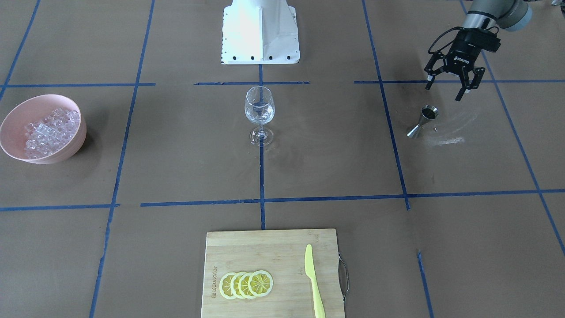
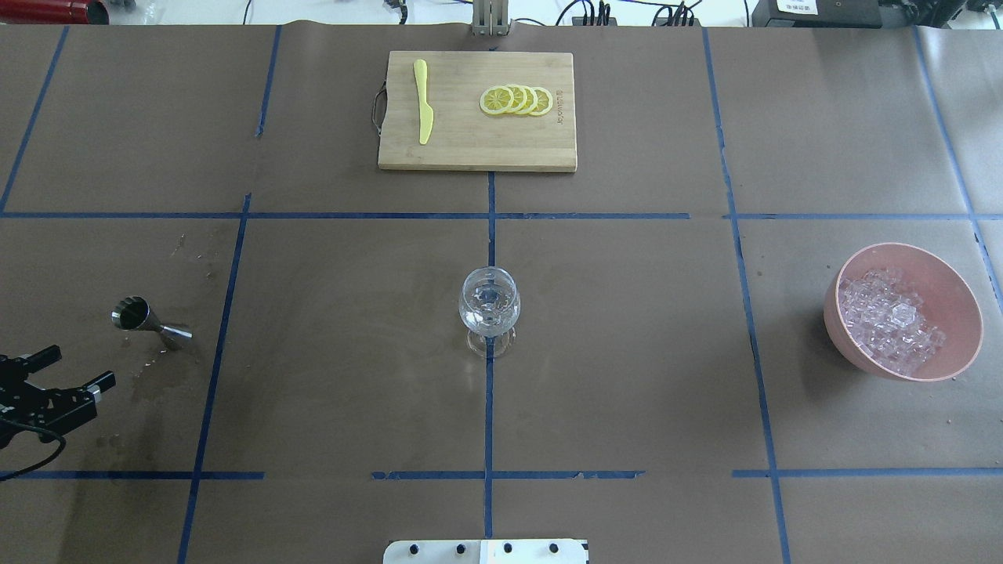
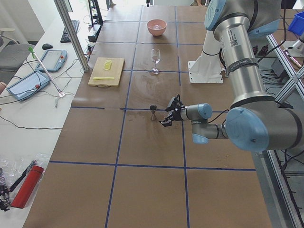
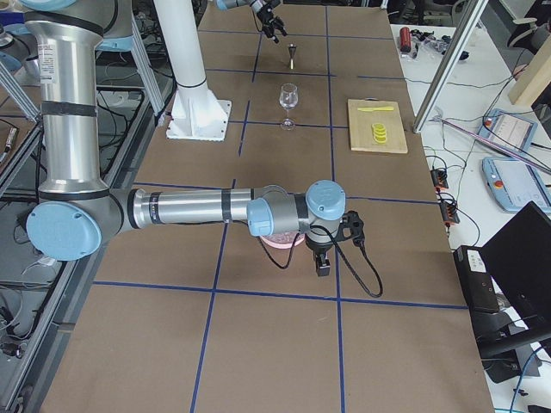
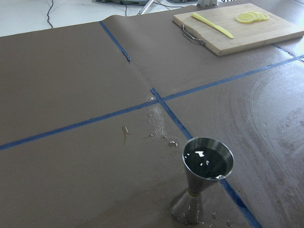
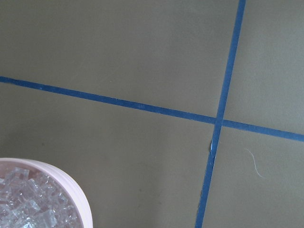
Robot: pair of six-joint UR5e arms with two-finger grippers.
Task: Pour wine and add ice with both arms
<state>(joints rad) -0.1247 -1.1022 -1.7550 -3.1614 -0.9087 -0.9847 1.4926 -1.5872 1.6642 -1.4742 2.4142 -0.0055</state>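
A clear stemmed wine glass (image 1: 259, 112) stands upright at the table's middle (image 2: 489, 309). A small steel jigger (image 1: 423, 121) stands upright on the robot's left side (image 2: 149, 321); the left wrist view shows dark liquid in its cup (image 5: 207, 161). My left gripper (image 1: 446, 90) (image 2: 78, 370) is open and empty, above and just short of the jigger. The ice (image 1: 48, 130) fills a pink bowl (image 2: 960, 301) on the robot's right side, and also shows in the right wrist view (image 6: 28, 206). My right gripper (image 4: 320, 262) hangs over the bowl's side, seen only in the exterior right view. It is open.
A wooden cutting board (image 1: 256, 247) with lemon slices (image 1: 246, 284) and a yellow knife (image 1: 314, 282) lies at the far edge from the robot. The white base block (image 1: 260, 31) stands behind the glass. Wet smears (image 1: 446, 132) mark the table around the jigger.
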